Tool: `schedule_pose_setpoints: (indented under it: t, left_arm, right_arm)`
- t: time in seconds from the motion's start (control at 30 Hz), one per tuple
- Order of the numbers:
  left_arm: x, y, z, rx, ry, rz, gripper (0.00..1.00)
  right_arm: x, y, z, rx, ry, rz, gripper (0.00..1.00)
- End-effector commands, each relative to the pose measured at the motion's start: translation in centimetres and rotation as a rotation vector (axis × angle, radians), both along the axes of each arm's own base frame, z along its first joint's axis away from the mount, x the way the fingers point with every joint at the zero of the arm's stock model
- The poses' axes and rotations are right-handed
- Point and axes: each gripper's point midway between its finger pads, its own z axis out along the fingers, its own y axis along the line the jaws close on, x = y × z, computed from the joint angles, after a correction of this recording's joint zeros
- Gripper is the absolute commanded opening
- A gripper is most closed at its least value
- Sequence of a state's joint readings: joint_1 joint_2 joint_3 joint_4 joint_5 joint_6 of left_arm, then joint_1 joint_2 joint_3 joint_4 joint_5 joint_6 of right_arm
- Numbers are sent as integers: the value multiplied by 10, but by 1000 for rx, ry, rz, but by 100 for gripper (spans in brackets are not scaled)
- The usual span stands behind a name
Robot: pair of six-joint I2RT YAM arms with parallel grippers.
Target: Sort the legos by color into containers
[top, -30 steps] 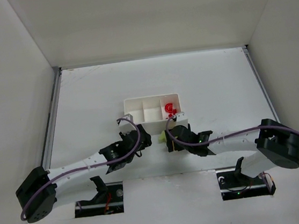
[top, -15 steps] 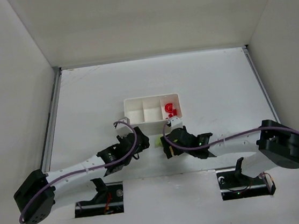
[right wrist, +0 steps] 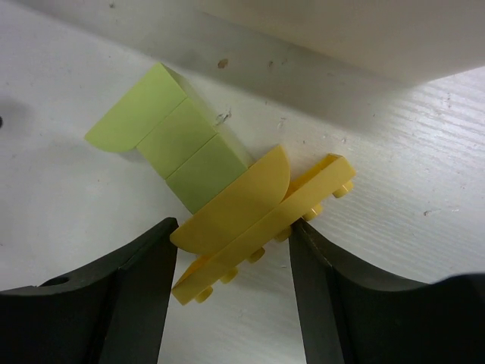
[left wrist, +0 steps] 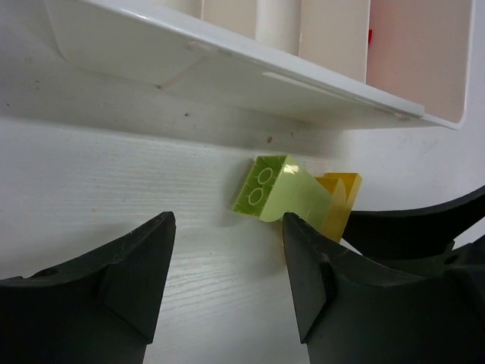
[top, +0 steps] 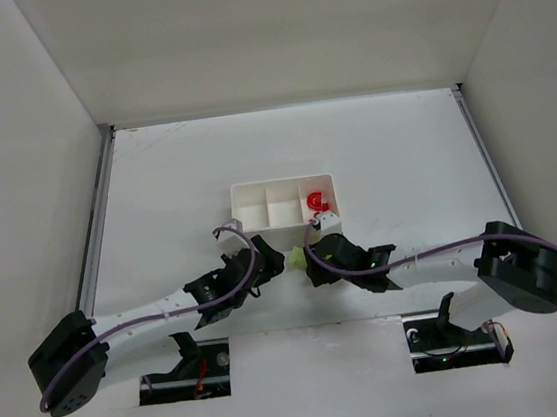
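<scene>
Light-green lego (right wrist: pixel 170 133), yellow lego (right wrist: pixel 254 216) — white tray (top: pixel 256 187), red legos (top: pixel 315 202); black-and-white arms (top: pixel 149 312), purple cables (top: pixel 257 254).

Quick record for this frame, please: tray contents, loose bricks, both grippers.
tray: white plastic three-compartment tray; red legos in its rightmost compartment in the top view
loose: light green brick touching yellow pieces, on the table in front of the tray
left gripper: open, nothing between its jaws
right gripper: straddles the yellow pieces; grip unclear
</scene>
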State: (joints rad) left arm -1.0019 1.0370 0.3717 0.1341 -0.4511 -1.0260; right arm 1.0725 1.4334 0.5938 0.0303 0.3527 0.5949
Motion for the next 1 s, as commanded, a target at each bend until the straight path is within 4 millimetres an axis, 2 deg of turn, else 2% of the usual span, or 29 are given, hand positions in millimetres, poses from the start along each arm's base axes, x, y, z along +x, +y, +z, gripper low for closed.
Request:
schedule_pose_setpoints:
  t: [0.0,0.23,0.4,0.47,0.6,0.77,0.97]
  left_arm:
    - [2,-6,6,-107,-2,20,57]
    - [12,2,26,-326,-24,69,59]
    - [20,19,72,-544,-121,93,60]
    - [19,20,83,-583,-120,63,59]
    - [12,14,78,-562,-48,-4,54]
    - [4,10,67,-526,-9,-34,52]
    - [2,6,73,-526,-31,-59,52]
  right_arm:
    - [11,18,40,136,-74,-2,45]
    - [1,33,73,241,-42,108,46]
    - [3,36,89,250,-45,152,46]
    - [-2,42,100,277,-43,192,46]
    - [-12,52,116,316,-24,265,46]
    - [-16,57,119,312,-2,299,46]
    - [-15,61,113,292,18,306,46]
